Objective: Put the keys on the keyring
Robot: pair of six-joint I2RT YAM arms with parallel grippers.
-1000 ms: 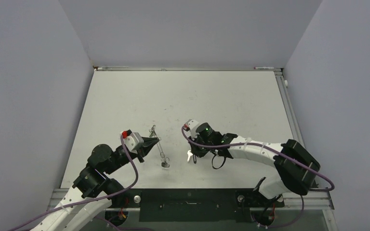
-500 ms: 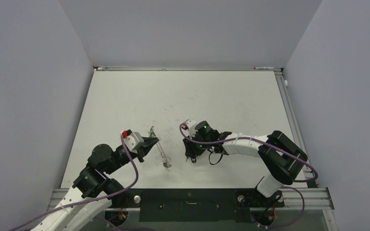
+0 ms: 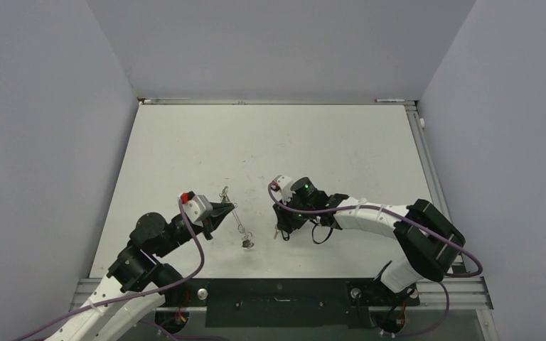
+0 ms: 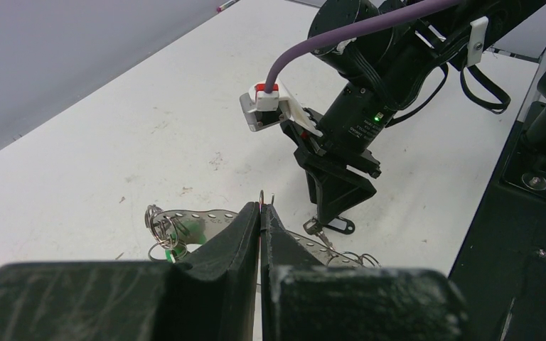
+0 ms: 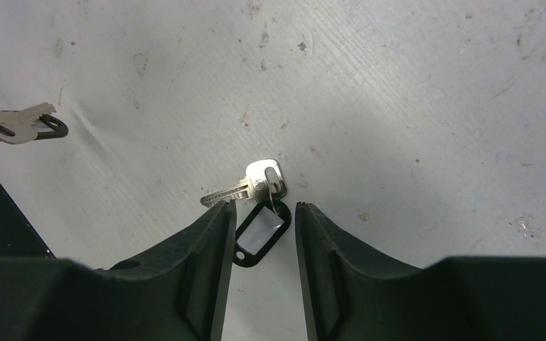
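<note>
My left gripper [image 4: 259, 207] is shut on the keyring [image 4: 185, 217], a perforated metal strip with wire rings at both ends. A thin wire loop pokes out above its tips. In the top view the keyring [image 3: 236, 222] runs slantwise past the left gripper [image 3: 232, 208]. My right gripper [image 5: 261, 206] stands open, tips down at the table. One of the keys [image 5: 252, 185], silvery with a black tag [image 5: 259, 234], lies flat between its fingers, touched by neither. A second key [image 5: 14, 124] hangs from the keyring further left. The top view shows the right gripper [image 3: 282, 226] right of the keyring.
The white table [image 3: 327, 149] is scuffed. Grey walls close it on three sides, and a black rail [image 3: 277, 291] with both arm bases runs along its near edge. The right arm [image 3: 370, 213] lies low across the table's right half.
The right gripper's jaws have opened around the tagged key, and its elbow has swung a little. The left gripper and the keyring have stayed put.
</note>
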